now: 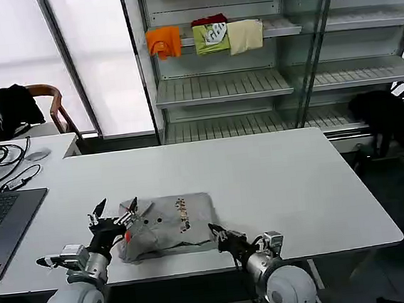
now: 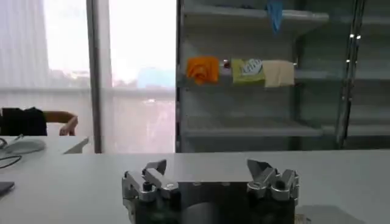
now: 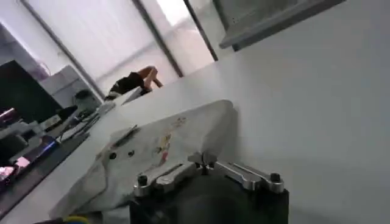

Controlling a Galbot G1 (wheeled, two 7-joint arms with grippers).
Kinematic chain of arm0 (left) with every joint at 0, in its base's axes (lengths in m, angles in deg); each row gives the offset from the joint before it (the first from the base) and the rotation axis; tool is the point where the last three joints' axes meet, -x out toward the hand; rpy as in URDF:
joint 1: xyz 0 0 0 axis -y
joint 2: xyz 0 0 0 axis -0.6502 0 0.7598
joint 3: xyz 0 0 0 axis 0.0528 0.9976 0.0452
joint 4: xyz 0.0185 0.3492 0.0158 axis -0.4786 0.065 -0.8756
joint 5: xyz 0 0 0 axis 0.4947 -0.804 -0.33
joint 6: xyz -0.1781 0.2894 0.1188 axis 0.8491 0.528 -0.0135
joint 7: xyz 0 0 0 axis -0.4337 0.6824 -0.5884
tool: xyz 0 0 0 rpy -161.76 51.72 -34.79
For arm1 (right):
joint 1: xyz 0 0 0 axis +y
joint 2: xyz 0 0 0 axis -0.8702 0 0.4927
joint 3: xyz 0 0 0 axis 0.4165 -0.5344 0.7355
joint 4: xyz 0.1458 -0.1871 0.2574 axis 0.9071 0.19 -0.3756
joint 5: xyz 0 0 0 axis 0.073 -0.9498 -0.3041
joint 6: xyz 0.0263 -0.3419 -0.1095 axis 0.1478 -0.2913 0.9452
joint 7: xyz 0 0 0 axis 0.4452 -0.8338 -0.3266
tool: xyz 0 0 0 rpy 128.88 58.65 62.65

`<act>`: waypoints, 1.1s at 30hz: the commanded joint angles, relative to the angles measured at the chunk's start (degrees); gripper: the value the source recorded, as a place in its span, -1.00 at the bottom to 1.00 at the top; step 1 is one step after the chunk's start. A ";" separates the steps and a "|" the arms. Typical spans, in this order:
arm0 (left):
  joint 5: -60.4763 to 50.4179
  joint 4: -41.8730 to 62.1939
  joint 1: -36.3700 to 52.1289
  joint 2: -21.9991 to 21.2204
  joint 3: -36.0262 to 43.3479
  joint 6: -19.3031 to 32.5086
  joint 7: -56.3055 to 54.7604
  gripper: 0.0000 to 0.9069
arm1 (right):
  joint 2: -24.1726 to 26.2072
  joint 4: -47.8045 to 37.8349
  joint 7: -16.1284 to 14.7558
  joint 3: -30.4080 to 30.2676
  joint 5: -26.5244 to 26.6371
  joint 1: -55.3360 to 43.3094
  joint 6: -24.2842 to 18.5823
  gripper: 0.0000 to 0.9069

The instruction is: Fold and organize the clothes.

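Lying folded near the front edge of the white table (image 1: 276, 180), the grey T-shirt (image 1: 167, 225) forms a rough rectangle, its multicoloured print facing up and a red strip showing at its left end. The left gripper (image 1: 113, 212) hovers at the shirt's left end with its fingers spread apart; its wrist view shows them parted with nothing between them. The right gripper (image 1: 218, 234) sits at the shirt's front right corner, fingertips drawn together, and whether they pinch any cloth cannot be told. A laptop (image 1: 5, 224) rests on the table's left side. Behind the table, a shelf (image 1: 221, 86) carries orange, green and cream folded garments.
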 commanded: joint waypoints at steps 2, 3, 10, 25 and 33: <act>0.62 -0.17 -1.14 0.08 -0.23 -0.15 0.40 1.00 | 3.90 4.24 -3.15 5.82 -1.41 5.93 -0.03 -1.00; 0.64 -0.19 -1.24 0.08 -0.21 -0.18 0.51 1.00 | 3.93 4.60 -3.45 6.08 -2.24 6.30 -0.01 -1.00; 2.50 0.21 -1.49 -0.16 -0.23 -0.33 -0.48 1.00 | 3.73 5.24 -6.91 4.37 -21.52 7.95 -7.78 1.00; 6.44 0.56 -2.75 2.76 -3.83 7.64 -7.66 1.00 | 8.10 5.43 -1.71 12.28 -34.59 -1.66 -9.31 1.00; 5.62 3.00 -3.54 2.98 -4.52 11.01 -7.60 1.00 | 9.27 -0.34 -0.45 12.72 -33.06 -5.09 -3.47 1.00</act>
